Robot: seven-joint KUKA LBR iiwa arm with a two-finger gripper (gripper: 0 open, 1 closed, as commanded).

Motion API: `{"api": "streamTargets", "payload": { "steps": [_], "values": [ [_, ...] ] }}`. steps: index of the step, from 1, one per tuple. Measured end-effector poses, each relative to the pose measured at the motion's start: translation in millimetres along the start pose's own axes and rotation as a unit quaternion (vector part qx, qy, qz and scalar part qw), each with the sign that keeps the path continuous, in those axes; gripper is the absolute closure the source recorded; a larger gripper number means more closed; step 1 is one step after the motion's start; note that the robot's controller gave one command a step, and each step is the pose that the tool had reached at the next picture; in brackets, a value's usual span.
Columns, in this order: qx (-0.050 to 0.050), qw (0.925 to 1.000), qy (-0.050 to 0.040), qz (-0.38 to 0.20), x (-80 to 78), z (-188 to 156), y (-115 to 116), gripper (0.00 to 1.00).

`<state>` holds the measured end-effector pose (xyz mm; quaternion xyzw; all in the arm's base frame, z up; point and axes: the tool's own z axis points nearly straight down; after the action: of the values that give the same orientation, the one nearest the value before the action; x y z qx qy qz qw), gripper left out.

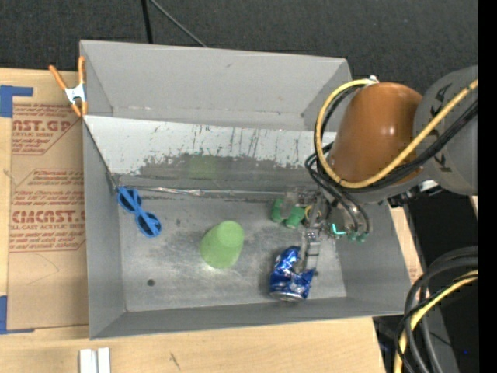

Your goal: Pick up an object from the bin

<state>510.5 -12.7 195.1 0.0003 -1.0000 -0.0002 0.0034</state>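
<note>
Camera view, operator: gripper low in bin, near right corner, tip right at upper edge of crushed blue can. Can lies on floor by front wall, so you get approach from above. Pincer state: cannot tell, wrist hides it; possibly touching can, view poor. Small green pieces by wrist are part of gripper. Green cup on its side mid-floor, well clear. Blue plastic sunglasses far left, out of your way. Can likely your target; nothing lifted yet.
</note>
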Motion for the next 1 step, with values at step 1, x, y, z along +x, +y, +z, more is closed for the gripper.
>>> {"api": "streamTargets", "payload": {
  "steps": [1],
  "values": [
    [-0.001,0.9975,0.0017,-0.070,13.1,105.7,-9.2,0.00]
  ]
}}
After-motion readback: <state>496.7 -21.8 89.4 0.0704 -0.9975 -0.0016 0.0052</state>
